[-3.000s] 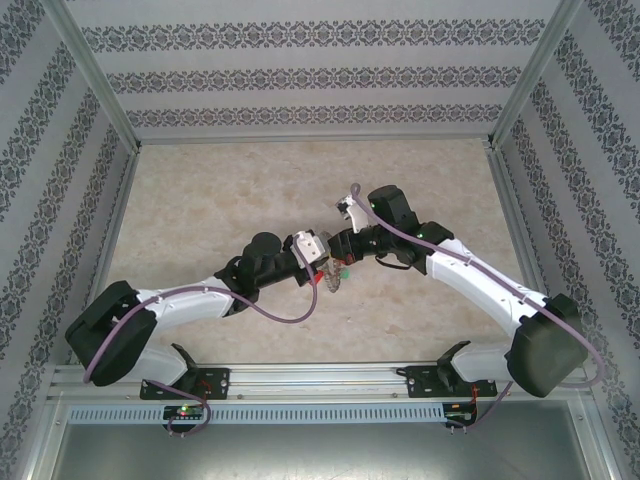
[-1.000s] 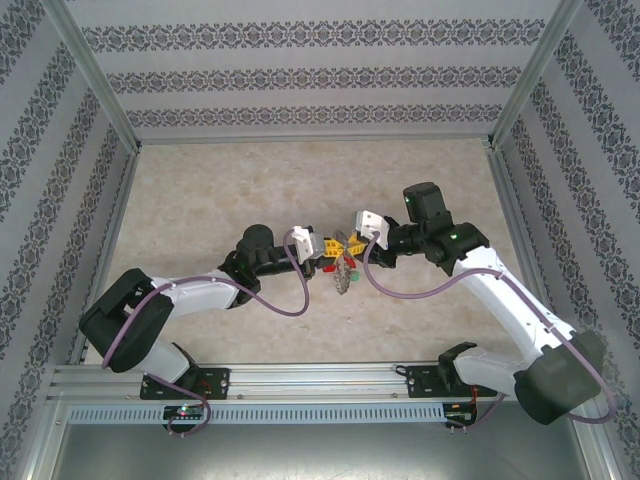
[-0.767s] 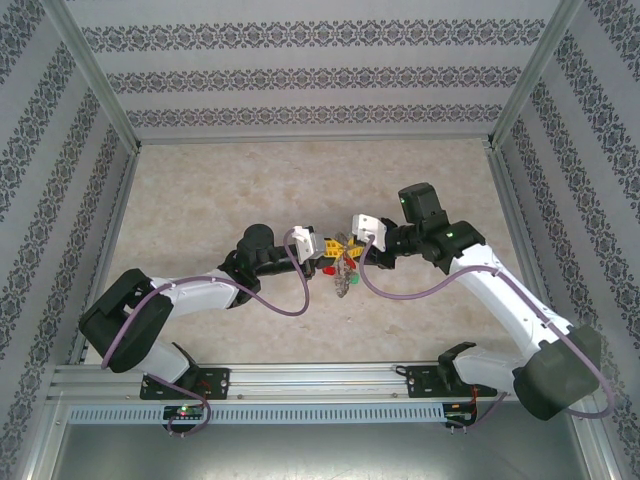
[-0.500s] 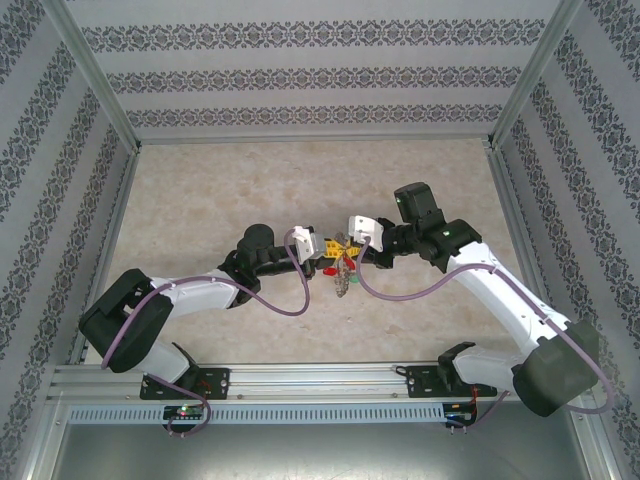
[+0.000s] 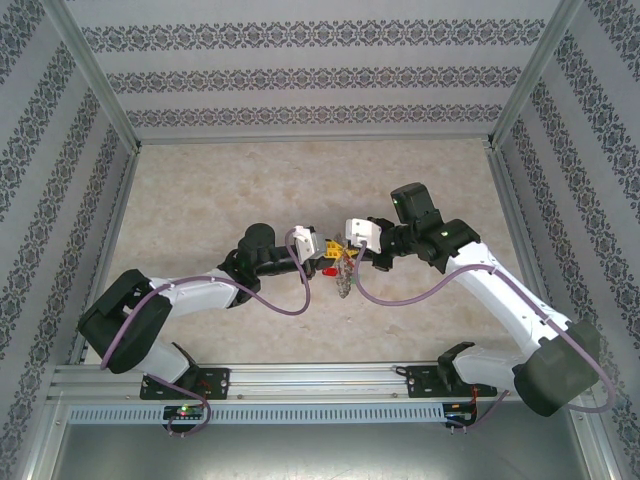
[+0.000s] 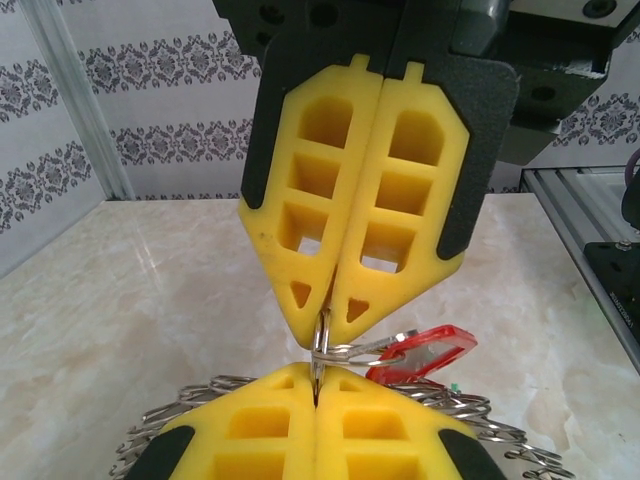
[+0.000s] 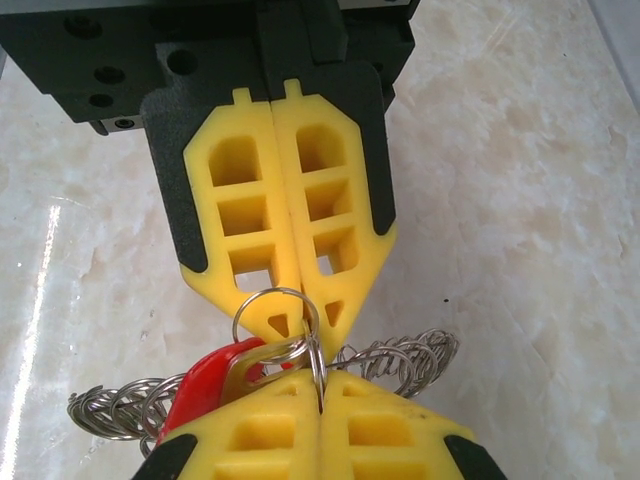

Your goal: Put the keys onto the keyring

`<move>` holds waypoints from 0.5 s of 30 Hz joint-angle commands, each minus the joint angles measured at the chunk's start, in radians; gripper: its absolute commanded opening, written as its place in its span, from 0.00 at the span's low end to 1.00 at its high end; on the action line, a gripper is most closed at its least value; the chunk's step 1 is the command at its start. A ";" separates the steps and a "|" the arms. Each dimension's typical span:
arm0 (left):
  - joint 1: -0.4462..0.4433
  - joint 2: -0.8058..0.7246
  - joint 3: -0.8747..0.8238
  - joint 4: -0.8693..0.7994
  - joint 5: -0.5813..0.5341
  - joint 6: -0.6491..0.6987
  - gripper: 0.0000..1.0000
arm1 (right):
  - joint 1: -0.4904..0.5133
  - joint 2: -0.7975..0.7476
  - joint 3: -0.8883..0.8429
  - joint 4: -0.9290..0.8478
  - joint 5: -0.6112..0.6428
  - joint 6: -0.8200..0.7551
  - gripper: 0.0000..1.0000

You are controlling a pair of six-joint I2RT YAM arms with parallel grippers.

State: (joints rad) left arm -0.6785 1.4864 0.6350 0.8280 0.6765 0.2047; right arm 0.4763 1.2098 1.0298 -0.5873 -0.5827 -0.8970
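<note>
My left gripper [image 6: 318,388] and my right gripper [image 7: 320,392] meet tip to tip above the table, both shut on the same small silvery link [image 6: 323,345], seen edge-on between the yellow pads. A red-headed key [image 6: 432,352] hangs from its own little ring, which loops through that link; the red key [image 7: 205,385] lies to the left of the tips in the right wrist view. The keyring [image 7: 410,355], fringed with many links, hangs just below the tips. From above, the keyring [image 5: 343,282] dangles under the left gripper [image 5: 330,256] and right gripper [image 5: 347,251], with the red key [image 5: 328,271] beside it.
The marble-patterned table [image 5: 220,190] is bare around the arms. Patterned walls and an aluminium frame [image 5: 90,90] enclose it on three sides. A purple cable [image 5: 285,310] loops off the left arm.
My right gripper has moved left towards the left gripper and closed on the link. The left arm has moved slightly up and sideways, still shut.
</note>
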 commanded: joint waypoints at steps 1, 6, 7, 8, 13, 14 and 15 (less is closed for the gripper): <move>0.008 -0.041 0.030 -0.011 -0.016 0.026 0.12 | 0.012 -0.010 0.023 -0.002 0.027 -0.004 0.00; 0.008 -0.056 0.013 -0.045 -0.045 0.029 0.27 | 0.015 -0.013 0.011 0.008 0.034 0.022 0.00; 0.008 -0.063 0.007 -0.051 -0.049 0.030 0.30 | 0.015 -0.014 0.005 0.014 0.036 0.027 0.00; 0.008 -0.068 -0.001 -0.057 -0.052 0.031 0.32 | 0.015 -0.016 0.000 0.024 0.042 0.035 0.00; 0.008 -0.122 -0.028 -0.159 -0.069 0.057 0.33 | 0.019 -0.011 -0.013 0.053 0.073 0.074 0.00; 0.008 -0.134 -0.038 -0.169 -0.080 0.059 0.33 | 0.021 -0.010 -0.014 0.054 0.073 0.077 0.00; 0.009 -0.150 -0.049 -0.176 -0.091 0.056 0.34 | 0.022 -0.012 -0.020 0.063 0.075 0.082 0.00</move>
State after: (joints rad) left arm -0.6785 1.3811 0.6159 0.7181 0.6109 0.2363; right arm 0.4828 1.2098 1.0206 -0.5747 -0.5121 -0.8467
